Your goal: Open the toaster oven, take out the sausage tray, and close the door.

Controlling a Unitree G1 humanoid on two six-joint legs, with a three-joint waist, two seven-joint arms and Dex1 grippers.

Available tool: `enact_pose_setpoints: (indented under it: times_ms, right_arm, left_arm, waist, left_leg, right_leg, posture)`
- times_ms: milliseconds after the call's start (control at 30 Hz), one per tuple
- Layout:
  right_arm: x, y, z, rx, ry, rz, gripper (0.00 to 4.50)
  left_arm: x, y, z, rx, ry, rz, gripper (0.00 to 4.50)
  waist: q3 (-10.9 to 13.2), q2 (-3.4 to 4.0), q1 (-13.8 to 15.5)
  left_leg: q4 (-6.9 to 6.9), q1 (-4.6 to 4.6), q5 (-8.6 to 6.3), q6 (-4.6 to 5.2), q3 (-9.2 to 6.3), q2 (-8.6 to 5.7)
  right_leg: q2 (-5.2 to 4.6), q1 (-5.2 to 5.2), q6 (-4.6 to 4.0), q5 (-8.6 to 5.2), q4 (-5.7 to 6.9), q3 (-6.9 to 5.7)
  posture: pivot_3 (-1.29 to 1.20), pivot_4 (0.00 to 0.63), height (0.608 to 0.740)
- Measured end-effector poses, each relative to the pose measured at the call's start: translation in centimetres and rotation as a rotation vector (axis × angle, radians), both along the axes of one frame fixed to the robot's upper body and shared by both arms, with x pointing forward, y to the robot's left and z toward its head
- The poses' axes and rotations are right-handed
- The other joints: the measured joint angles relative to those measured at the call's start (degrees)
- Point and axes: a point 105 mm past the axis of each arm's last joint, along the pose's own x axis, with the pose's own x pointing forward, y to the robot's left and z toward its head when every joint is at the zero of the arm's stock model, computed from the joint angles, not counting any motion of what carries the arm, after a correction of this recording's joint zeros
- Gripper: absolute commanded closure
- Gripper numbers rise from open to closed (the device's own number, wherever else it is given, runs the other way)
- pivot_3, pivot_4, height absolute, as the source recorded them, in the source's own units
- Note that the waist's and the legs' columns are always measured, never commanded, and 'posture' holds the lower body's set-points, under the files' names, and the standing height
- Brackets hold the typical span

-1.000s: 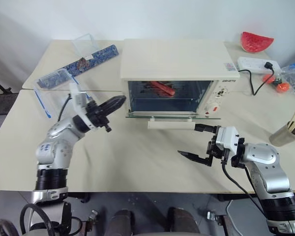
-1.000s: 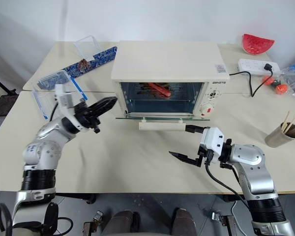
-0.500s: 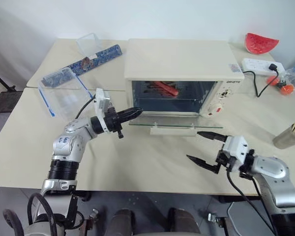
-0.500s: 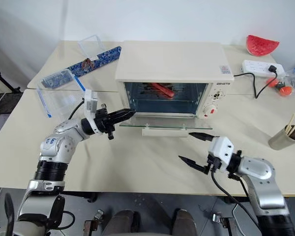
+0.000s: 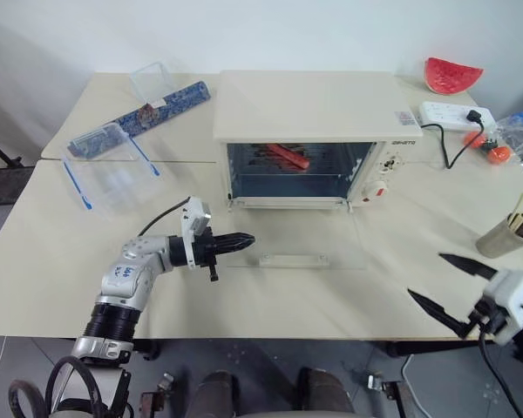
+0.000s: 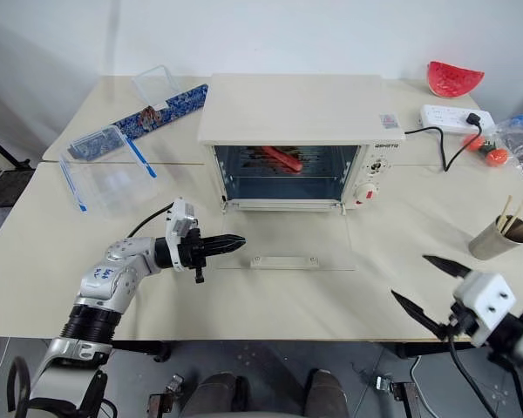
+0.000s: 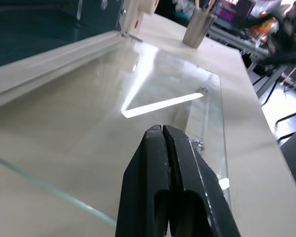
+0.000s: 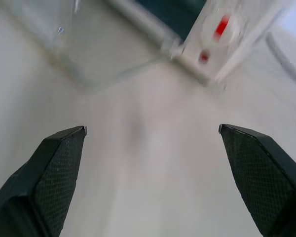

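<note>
Left eye view | door (image 5: pixel 292 235) flat, handle (image 5: pixel 292 259) crosswise, facing robot

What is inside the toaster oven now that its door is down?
Through the toaster oven's open front a red sausage lies toward the back on dark wire racking. The tray under it cannot be made out, and the oven's roof hides the upper part of the cavity.

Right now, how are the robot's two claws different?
The left gripper is pinched shut, while the right gripper is spread wide open. The left one sits at the edge of the folded-down glass door; the right one hangs near the table's front right edge, touching nothing. Both have black pointed fingers and hold nothing.
</note>
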Motion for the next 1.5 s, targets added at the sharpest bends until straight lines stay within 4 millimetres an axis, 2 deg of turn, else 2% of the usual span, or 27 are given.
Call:
enact_pose_setpoints:
  times_ms: [100,200,233,267,300,367,433,567,700,867,967,1067,1267,1500]
  right_arm:
    - [2.7,4.1,1.6,-0.028,-0.047,0.047,0.00]
    - [4.4,7.3,2.2,-0.064,-0.065,0.089,0.00]
    - [4.8,8.5,2.3,-0.067,-0.081,0.114,0.00]
    - [5.2,9.5,2.5,-0.081,-0.104,0.136,0.00]
    - [6.1,11.3,3.0,-0.106,-0.158,0.169,0.00]
    - [7.4,13.6,3.1,-0.167,-0.234,0.195,0.00]
    - [8.8,15.1,2.9,-0.228,-0.296,0.192,0.00]
    - [11.0,16.1,2.3,-0.343,-0.374,0.145,0.00]
    - [12.9,15.7,2.1,-0.468,-0.449,0.066,0.00]
    - [14.3,16.1,3.2,-0.593,-0.621,-0.002,0.00]
    - [14.8,16.4,3.3,-0.626,-0.660,-0.024,0.00]
    - [14.9,17.1,2.6,-0.640,-0.664,-0.023,0.60]
    - [15.0,17.0,2.8,-0.662,-0.714,-0.051,2.57]
    - [15.1,17.3,2.1,-0.675,-0.692,-0.048,2.57]
  left_arm:
    - [-0.3,0.8,0.2,-0.024,-0.116,0.030,4.46]
    - [-0.5,2.2,0.9,-0.072,-0.211,0.087,4.46]
    - [-0.5,2.9,1.1,-0.084,-0.230,0.119,4.08]
    - [-0.7,3.8,1.2,-0.095,-0.235,0.157,3.91]
    - [-0.9,5.3,1.5,-0.115,-0.241,0.226,3.60]
    - [-1.4,7.1,2.6,-0.130,-0.281,0.311,2.96]
    - [-2.3,8.7,3.1,-0.117,-0.304,0.379,2.40]
    - [-3.7,10.1,2.3,-0.108,-0.258,0.472,1.17]
    - [-4.6,10.2,2.4,-0.125,-0.243,0.506,0.01]
    - [-5.0,10.1,2.4,-0.148,-0.215,0.526,0.01]
    - [-4.8,10.0,2.4,-0.158,-0.209,0.535,0.01]
    - [-4.7,9.9,2.5,-0.163,-0.215,0.532,0.00]
    - [-4.2,9.6,3.1,-0.173,-0.233,0.516,0.00]
    - [-3.8,9.5,2.7,-0.177,-0.213,0.507,0.00]
  waist:
    - [-0.01,0.02,0.01]
    - [-0.01,0.02,0.25]
    - [-0.01,0.01,0.52]
    - [-0.01,-0.01,0.34]
    - [-0.01,-0.03,-0.20]
    - [-0.01,-0.07,-0.76]
    - [-0.02,-0.07,-1.16]
    - [-0.01,-0.08,-1.01]
    - [-0.01,-0.08,-1.23]
    - [-0.02,-0.07,-1.76]
    - [-0.02,-0.07,-1.93]
    - [-0.02,-0.07,-2.25]
    - [-0.02,-0.07,-2.70]
    - [-0.02,-0.07,-2.74]
  left_leg:
    - [-0.01,-0.05,0.00,-0.01,0.00,0.02]
    - [0.00,-0.11,0.00,-0.01,-0.01,0.02]
    - [0.01,-0.16,0.00,-0.01,-0.08,0.00]
    - [0.02,-0.16,-0.01,0.00,-0.05,0.01]
    - [0.03,-0.19,-0.01,0.01,-0.01,0.01]
    - [0.01,-0.19,-0.01,0.01,-0.05,0.02]
    - [-0.01,-0.17,-0.02,0.00,-0.10,0.01]
    - [-0.01,-0.23,-0.03,-0.02,-0.23,0.01]
    - [-0.01,-0.23,-0.03,-0.03,-0.20,0.03]
    - [-0.03,-0.21,-0.03,-0.04,-0.19,0.04]
    - [-0.03,-0.21,-0.03,-0.04,-0.19,0.04]
    - [-0.05,-0.21,-0.03,-0.04,-0.19,0.04]
    - [-0.08,-0.21,-0.03,-0.05,-0.19,0.05]
    - [-0.09,-0.21,-0.04,-0.05,-0.19,0.05]
  right_leg:
    - [0.01,-0.08,0.00,0.00,0.03,-0.01]
    - [0.01,-0.10,0.00,0.00,-0.03,-0.05]
    - [0.01,-0.10,0.00,0.00,-0.02,-0.10]
    - [0.01,-0.10,0.01,0.01,-0.04,-0.11]
    - [0.01,-0.14,0.02,0.01,-0.06,-0.07]
    - [0.00,-0.13,0.02,0.01,-0.04,-0.10]
    - [0.00,-0.14,0.04,0.02,0.00,-0.11]
    - [0.00,-0.13,0.07,0.04,0.03,-0.19]
    - [0.00,-0.14,0.07,0.04,0.02,-0.18]
    - [0.00,-0.16,0.07,0.04,0.06,-0.17]
    - [0.01,-0.16,0.07,0.04,0.05,-0.18]
    - [0.01,-0.16,0.07,0.04,0.06,-0.18]
    - [0.02,-0.17,0.07,0.04,0.05,-0.19]
    - [0.02,-0.17,0.07,0.04,0.04,-0.19]
  posture:
    - [0.00,0.150,0.740]
    - [0.00,0.150,0.740]
    - [0.00,0.150,0.740]
    - [0.00,0.150,0.740]
    - [0.00,0.150,0.740]
    - [0.00,0.150,0.740]
    - [0.00,0.150,0.740]
    - [0.00,0.150,0.740]
    - [0.00,0.150,0.740]
    - [0.00,0.150,0.740]
    - [0.00,0.150,0.740]
    - [0.00,0.150,0.740]
    - [0.00,0.150,0.740]
    - [0.00,0.150,0.740]
